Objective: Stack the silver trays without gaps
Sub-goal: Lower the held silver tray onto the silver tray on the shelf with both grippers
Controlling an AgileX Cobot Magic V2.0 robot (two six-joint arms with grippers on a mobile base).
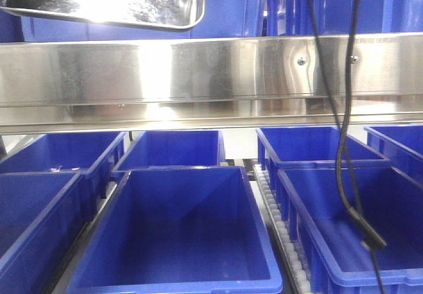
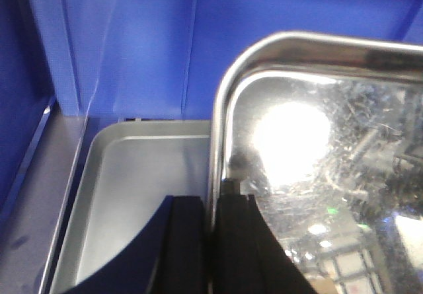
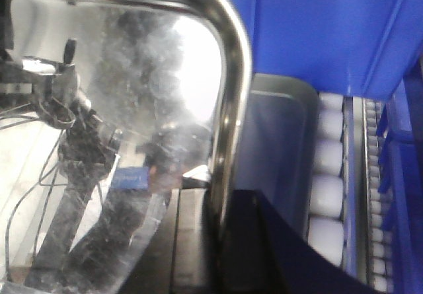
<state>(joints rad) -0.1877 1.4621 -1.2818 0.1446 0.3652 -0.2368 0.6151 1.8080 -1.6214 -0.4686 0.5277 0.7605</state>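
Note:
I hold one shiny silver tray [image 1: 99, 3] lifted, its underside showing at the top left of the front view. My left gripper [image 2: 213, 200] is shut on the left rim of this silver tray [image 2: 317, 175], near a rounded corner. On the opposite rim of the same tray [image 3: 132, 76], my right gripper [image 3: 218, 195] is also shut. A second silver tray [image 2: 132, 182] lies lower down, offset to the left in the left wrist view. That lower tray [image 3: 274, 135] shows to the right of the held rim in the right wrist view.
A long steel shelf rail [image 1: 198, 76] with screws crosses the front view. Several deep blue bins [image 1: 178, 234] stand below it. A black cable [image 1: 344, 148] hangs at the right. Blue bin walls [image 2: 132, 43] stand behind the trays, and white rollers [image 3: 327, 175] run beside the lower tray.

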